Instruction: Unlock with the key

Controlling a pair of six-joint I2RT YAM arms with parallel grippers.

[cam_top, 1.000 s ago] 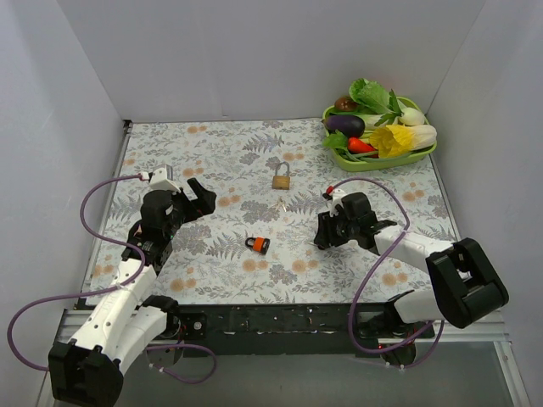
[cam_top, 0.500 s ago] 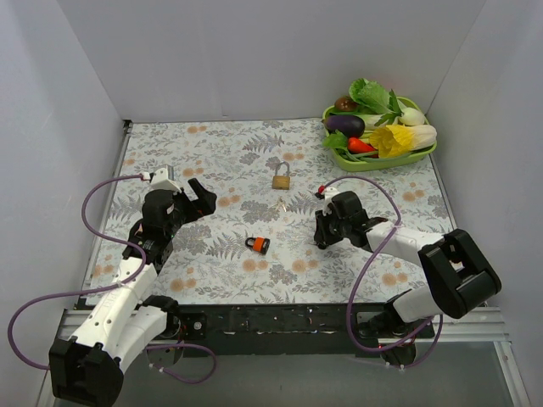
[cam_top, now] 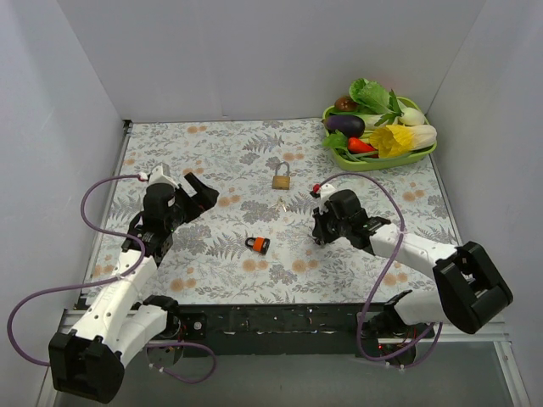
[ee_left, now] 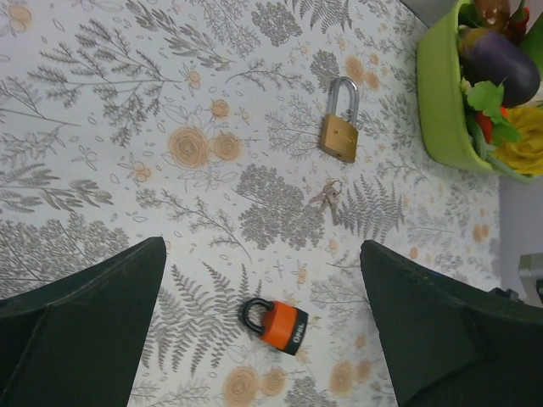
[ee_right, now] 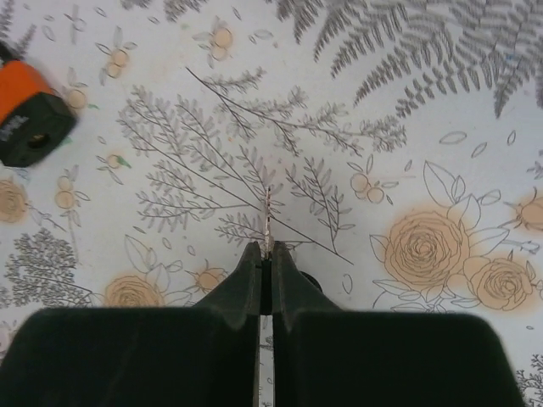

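- Floral cloth [cam_top: 212, 161] covers the table, with white walls on 3 sides.
- Right gripper [ee_right: 265, 254]: clenched on a thin key [ee_right: 267, 222], whose toothed blade sticks out past the fingertips, low over the cloth.
- Orange padlock [ee_right: 30, 114] lies on its side, ahead and left of that gripper, apart from the key.
- Left gripper [cam_top: 200, 192]: released, jaws wide, nothing between them.
- Brass padlock [ee_left: 339, 127] and loose keys [ee_left: 327, 197] lie further ahead of it; a green tray [cam_top: 424, 157] sits far right.
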